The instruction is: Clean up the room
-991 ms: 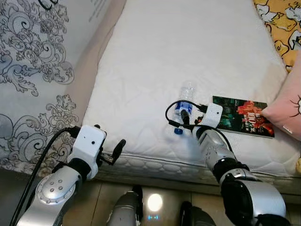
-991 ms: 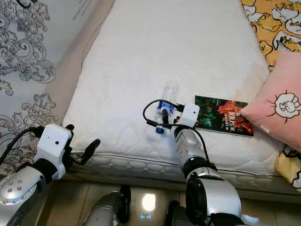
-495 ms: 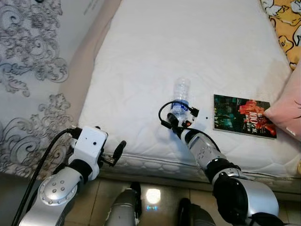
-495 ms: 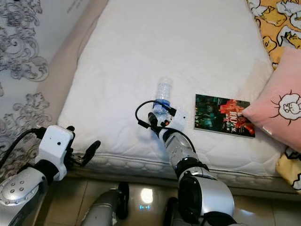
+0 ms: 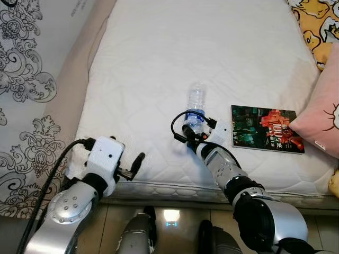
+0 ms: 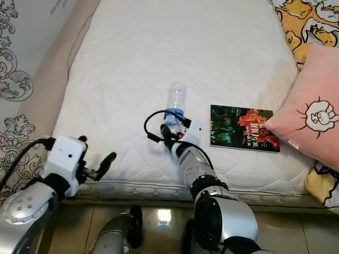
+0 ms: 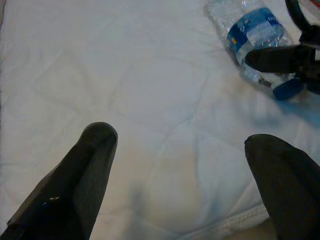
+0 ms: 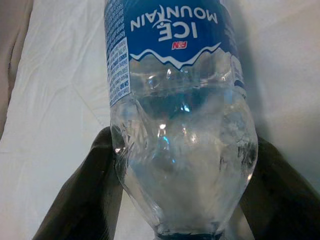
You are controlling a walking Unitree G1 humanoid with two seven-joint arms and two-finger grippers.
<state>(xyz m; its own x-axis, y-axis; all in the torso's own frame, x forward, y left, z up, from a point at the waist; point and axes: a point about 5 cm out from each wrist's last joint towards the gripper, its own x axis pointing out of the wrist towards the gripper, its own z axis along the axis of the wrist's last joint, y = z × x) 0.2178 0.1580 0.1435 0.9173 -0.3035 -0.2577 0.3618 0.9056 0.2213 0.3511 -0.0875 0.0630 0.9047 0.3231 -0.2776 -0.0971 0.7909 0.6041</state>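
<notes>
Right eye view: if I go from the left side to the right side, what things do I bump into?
Left gripper → water bottle lying on the mattress → book → pink pillow.

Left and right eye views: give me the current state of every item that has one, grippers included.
Clear plastic water bottle with blue label: lying on its side, capped.
Dark-covered book: closed, flat on the mattress.
Pink pillow: overlapping the book's corner.
Right gripper: fingers astride the bottle's neck end.
Left gripper: open, holding nothing.
</notes>
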